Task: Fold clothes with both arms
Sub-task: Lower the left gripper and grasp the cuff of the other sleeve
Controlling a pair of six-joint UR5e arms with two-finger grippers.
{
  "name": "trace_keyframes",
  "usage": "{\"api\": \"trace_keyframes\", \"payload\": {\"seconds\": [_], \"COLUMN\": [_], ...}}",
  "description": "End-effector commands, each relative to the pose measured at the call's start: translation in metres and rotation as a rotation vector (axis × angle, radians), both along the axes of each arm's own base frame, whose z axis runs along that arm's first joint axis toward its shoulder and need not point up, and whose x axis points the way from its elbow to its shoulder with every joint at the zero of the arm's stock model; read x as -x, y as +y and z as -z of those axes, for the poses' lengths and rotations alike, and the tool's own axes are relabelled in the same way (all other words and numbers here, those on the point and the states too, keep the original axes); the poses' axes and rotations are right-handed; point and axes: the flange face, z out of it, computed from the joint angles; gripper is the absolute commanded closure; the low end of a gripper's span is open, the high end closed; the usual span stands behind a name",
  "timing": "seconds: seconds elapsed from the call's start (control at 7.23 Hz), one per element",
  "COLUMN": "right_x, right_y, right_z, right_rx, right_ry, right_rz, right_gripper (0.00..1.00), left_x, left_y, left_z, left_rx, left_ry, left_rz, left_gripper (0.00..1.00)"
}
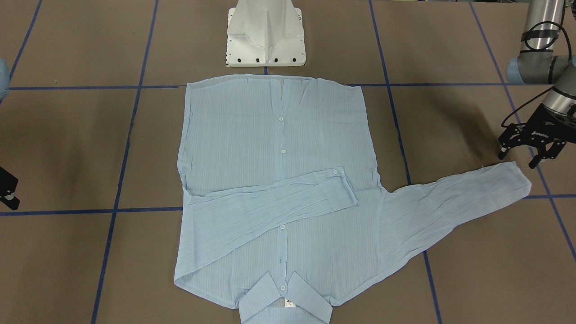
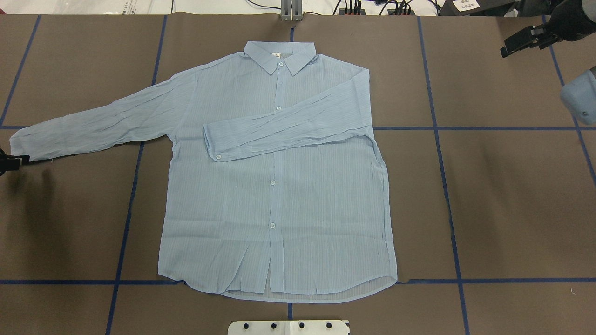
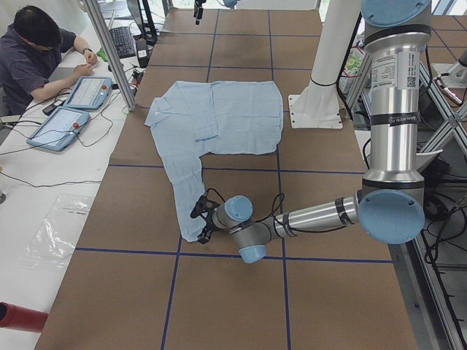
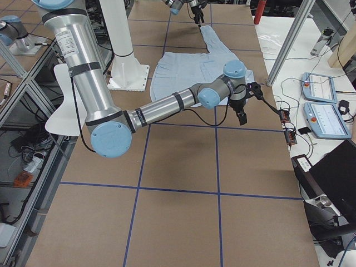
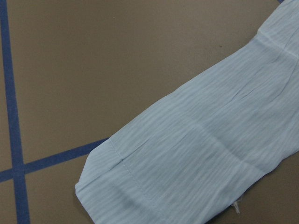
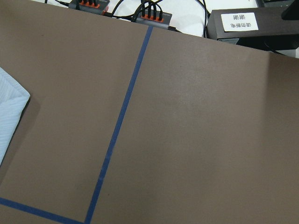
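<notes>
**A:** Start at the left. Where is the left gripper (image 1: pixel 516 160)?

**B:** Low over the table (image 2: pixel 512 209), at the very end of the outstretched sleeve (image 2: pixel 93 123). Its fingers (image 1: pixel 504 143) are spread wide with nothing between them. The left arm (image 3: pixel 314 215) reaches out low along the table to get there.

**A:** Is it touching the cuff (image 5: pixel 121 186)?

**B:** It looks just clear of it, though none of these angles settles that. The cuff lies flat, its end resting across a blue tape line (image 5: pixel 51 158).

**A:** And the shirt (image 2: pixel 279 204) itself?

**B:** It lies flat in the middle of the table, front up and buttoned. The collar (image 2: pixel 279 58) is at the far edge. The hem (image 2: pixel 302 291) is on the near side, just in front of the white pedestal (image 1: pixel 265 36). The left sleeve runs from the shoulder out to the left, slanting a little toward the near side.

**A:** The other sleeve?

**B:** The folded sleeve (image 2: pixel 288 125) lies across the chest and points left. Its buttoned end rests on the shirt front, a little left of the button row.

**A:** And on the right?

**B:** The right gripper (image 2: pixel 514 44) is at the far right corner of the table, apart from the shirt, at the end of the right arm (image 4: pixel 167 105). Its fingers are parted wide. Its wrist camera shows table, tape and a corner of cloth.
</notes>
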Motion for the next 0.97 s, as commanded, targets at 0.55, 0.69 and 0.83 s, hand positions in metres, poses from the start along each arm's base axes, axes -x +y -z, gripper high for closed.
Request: {"api": "trace_keyframes", "payload": {"seconds": [0.55, 0.69, 0.83], "right_x": [0.0007, 0.0008, 0.0008], "right_y": [0.0001, -0.0001, -0.0001], "right_z": [-0.0002, -0.0009, -0.0009], "right_rx": [0.000, 0.001, 0.001], "right_ry": [0.001, 0.002, 0.002], "right_rz": [0.000, 0.000, 0.000], "right_gripper": [0.00, 0.00, 0.00], "left_x": [-0.0006, -0.0004, -0.0007], "left_y": [0.0043, 0.0072, 0.0087], "left_z": [-0.0081, -0.0106, -0.0116], "left_rx": [0.044, 0.046, 0.047], "left_ry": [0.016, 0.014, 0.015], "left_rz": [0.029, 0.026, 0.021], "left_gripper": [0.61, 0.61, 0.60]}}
